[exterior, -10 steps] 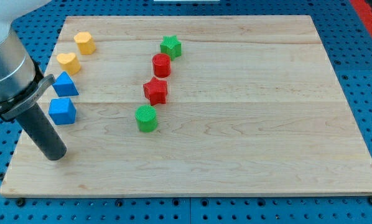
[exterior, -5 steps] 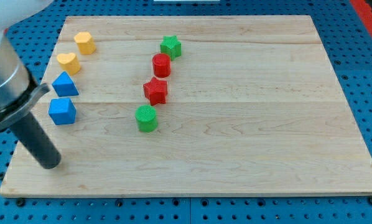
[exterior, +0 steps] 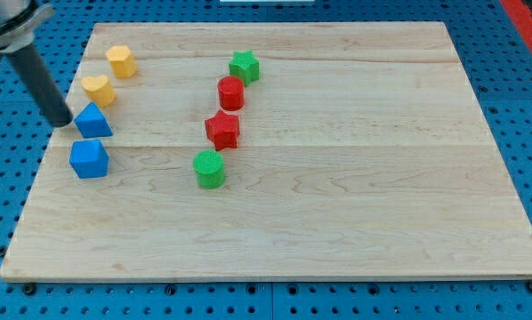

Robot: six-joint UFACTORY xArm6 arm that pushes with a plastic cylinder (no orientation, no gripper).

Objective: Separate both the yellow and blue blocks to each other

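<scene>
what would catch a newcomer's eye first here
Probably the column of four blocks near the view's left edge: yellow hexagon block, yellow heart block, blue triangle block, blue cube, with my tip just left of the triangle. A second line, green star down to green cylinder, runs mid-board.

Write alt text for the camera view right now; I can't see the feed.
My tip sits at the board's left edge, just left of the blue triangular block. Yellow heart and yellow hexagon lie above it, the blue cube below. Green and red blocks line the wooden board mid-left.
</scene>
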